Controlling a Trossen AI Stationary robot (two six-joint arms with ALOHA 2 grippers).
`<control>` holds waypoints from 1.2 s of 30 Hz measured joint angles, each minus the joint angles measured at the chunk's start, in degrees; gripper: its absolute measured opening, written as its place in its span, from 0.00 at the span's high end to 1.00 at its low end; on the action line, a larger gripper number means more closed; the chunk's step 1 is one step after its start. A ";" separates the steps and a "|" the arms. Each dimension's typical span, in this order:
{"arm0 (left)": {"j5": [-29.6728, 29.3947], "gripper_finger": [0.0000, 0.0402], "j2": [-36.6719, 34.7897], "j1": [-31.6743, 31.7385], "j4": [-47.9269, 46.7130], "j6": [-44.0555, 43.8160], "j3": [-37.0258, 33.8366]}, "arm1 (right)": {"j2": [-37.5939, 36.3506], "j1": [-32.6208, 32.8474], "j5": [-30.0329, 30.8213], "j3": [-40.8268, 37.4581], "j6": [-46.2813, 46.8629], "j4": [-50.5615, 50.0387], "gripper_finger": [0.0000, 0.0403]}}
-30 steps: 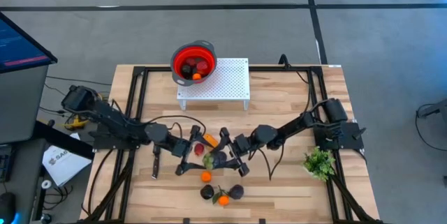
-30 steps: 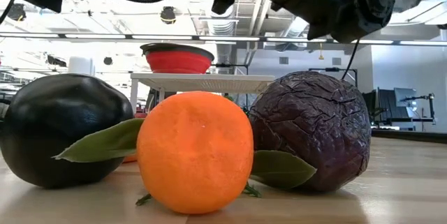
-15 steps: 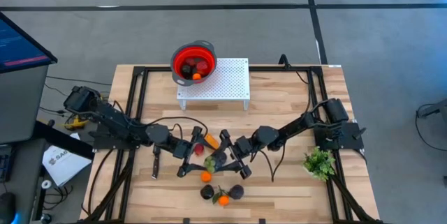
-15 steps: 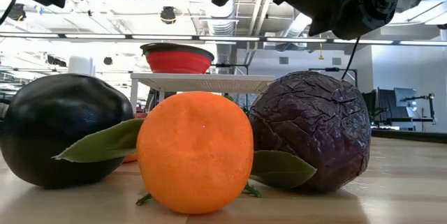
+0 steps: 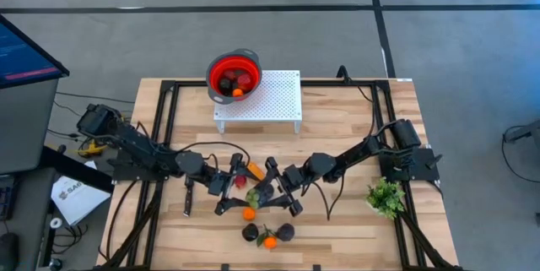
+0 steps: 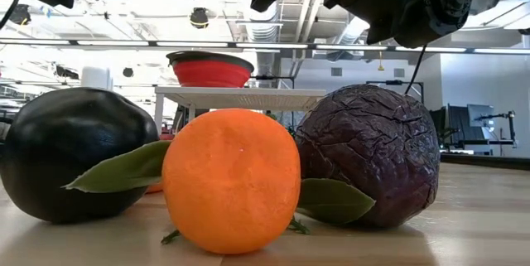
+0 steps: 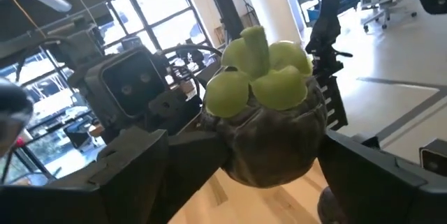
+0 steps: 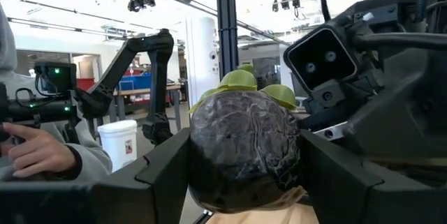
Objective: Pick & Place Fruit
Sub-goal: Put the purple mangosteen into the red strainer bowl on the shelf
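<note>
Right gripper (image 5: 272, 188) clenched on dark green-capped fruit (image 8: 244, 147); left gripper (image 5: 229, 188) fingers flank it, grip unclear. Advise releasing one side before lifting.

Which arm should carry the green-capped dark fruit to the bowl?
Left, probably. The left gripper and right gripper both meet at the fruit, which the right's fingers clamp. But the bowl sits toward the left arm's side.

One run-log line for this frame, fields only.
stage: two-arm grip mid-table | left pincer: shut on dark green-capped fruit | right pincer: shut on same fruit | red bowl: holds some fruit
</note>
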 joint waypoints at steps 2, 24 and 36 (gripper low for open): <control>-0.75 0.12 -0.91 -0.25 -0.46 0.86 0.00 | 0.02 -0.02 0.23 0.04 0.02 0.26 0.43; 1.04 0.07 -5.34 0.42 -5.27 -7.33 0.17 | 0.31 -0.59 3.82 -0.09 1.05 -3.23 0.43; 2.04 0.10 -5.24 0.42 -7.84 -5.49 0.09 | 0.18 -0.54 3.40 -0.09 1.07 -1.92 0.42</control>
